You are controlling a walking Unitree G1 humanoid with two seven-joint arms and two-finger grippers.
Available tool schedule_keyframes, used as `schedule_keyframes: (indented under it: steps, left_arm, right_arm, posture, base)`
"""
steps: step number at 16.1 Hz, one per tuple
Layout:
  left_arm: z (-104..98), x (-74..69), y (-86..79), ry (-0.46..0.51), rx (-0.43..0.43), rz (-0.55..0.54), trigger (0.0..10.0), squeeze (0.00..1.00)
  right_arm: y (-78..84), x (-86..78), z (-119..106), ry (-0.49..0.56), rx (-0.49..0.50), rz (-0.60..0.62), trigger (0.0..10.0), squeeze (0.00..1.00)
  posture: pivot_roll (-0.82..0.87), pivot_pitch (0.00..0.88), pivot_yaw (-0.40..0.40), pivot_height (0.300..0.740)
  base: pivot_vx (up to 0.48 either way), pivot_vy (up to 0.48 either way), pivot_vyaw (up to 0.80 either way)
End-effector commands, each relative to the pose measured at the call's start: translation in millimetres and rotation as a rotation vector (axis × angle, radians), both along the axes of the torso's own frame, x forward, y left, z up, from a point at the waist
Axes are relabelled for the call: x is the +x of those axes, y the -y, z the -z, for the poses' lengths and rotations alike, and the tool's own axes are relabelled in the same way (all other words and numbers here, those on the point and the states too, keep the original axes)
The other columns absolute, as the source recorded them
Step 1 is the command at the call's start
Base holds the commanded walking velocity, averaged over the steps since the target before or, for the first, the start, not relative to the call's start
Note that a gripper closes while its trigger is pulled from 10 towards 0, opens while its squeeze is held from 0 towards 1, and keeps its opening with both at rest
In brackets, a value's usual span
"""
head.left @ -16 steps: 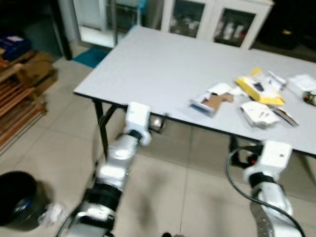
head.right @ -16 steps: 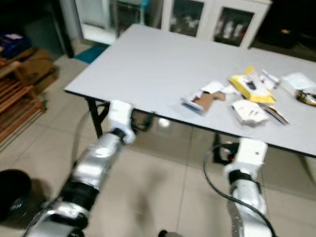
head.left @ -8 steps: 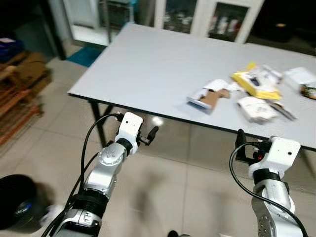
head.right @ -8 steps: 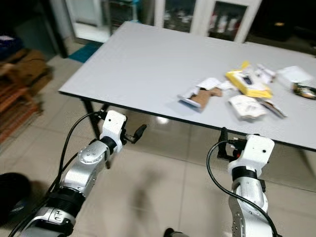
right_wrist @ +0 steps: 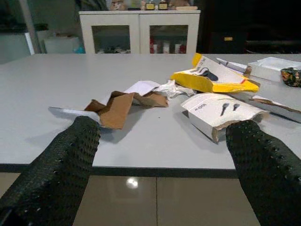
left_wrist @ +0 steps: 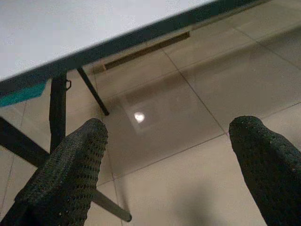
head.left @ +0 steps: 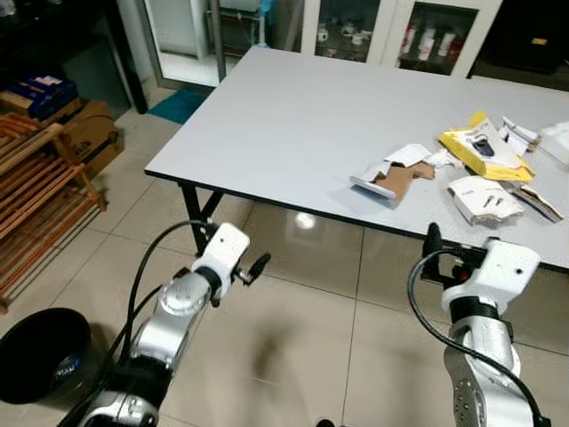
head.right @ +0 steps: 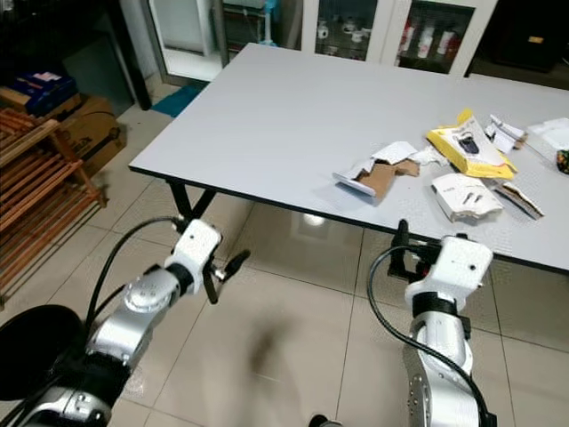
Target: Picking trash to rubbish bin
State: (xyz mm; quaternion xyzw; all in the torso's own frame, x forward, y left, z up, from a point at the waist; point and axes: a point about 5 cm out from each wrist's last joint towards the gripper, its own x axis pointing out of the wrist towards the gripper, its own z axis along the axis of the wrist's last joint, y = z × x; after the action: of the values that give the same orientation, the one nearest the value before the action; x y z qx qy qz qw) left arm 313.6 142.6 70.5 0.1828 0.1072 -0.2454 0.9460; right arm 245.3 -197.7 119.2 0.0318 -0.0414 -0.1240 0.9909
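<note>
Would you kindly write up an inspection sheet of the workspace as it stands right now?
Surface: grey table, trash grouped toward its right end.
Job's things: torn cardboard piece; yellow packet; white torn box; black rubbish bin on the floor at the robot's left.
Clutter: more wrappers at the table's far right.
Grippers: left gripper open, at about table height in front of the table edge; right gripper open, at the table edge facing the trash.
Cables: black cable looping at the right wrist.
Surroundings: wooden rack, glass-door cabinets.

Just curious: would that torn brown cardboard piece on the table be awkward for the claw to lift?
The torn brown cardboard looks thin and creased, so probably light and floppy. It is folded and stands up off the table, so the open right claw may be able to grip it.
</note>
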Motion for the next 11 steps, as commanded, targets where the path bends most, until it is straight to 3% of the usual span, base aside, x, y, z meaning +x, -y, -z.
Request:
schedule_keyframes:
  steps: [1, 7, 11]
  left_arm:
    - [-3.6, -2.5, 3.2, 0.04, 0.026, 0.011, 10.0, 0.0]
    - [-11.7, 2.2, -2.4, 0.107, -0.009, -0.158, 10.0, 0.0]
    - [-18.5, 6.4, -1.2, 0.125, 0.009, -0.132, 10.0, 0.0]
  right_arm:
    - [0.8, 0.7, -1.4, 0.003, -0.015, 0.003, 10.0, 0.0]
    - [5.4, -5.8, 1.7, -0.006, -0.017, 0.046, 10.0, 0.0]
    - [-0.3, 1.0, 3.5, 0.004, -0.001, 0.038, 10.0, 0.0]
  posture:
    - [0.23, 0.052, -0.038, 0.74]
    - [0.24, 0.034, -0.044, 0.74]
    - [0.25, 0.023, -0.015, 0.74]
  base:
    - [0.0, 0.0, 0.0]
    - [0.0, 0.0, -0.77]
    - [0.0, 0.0, -0.75]
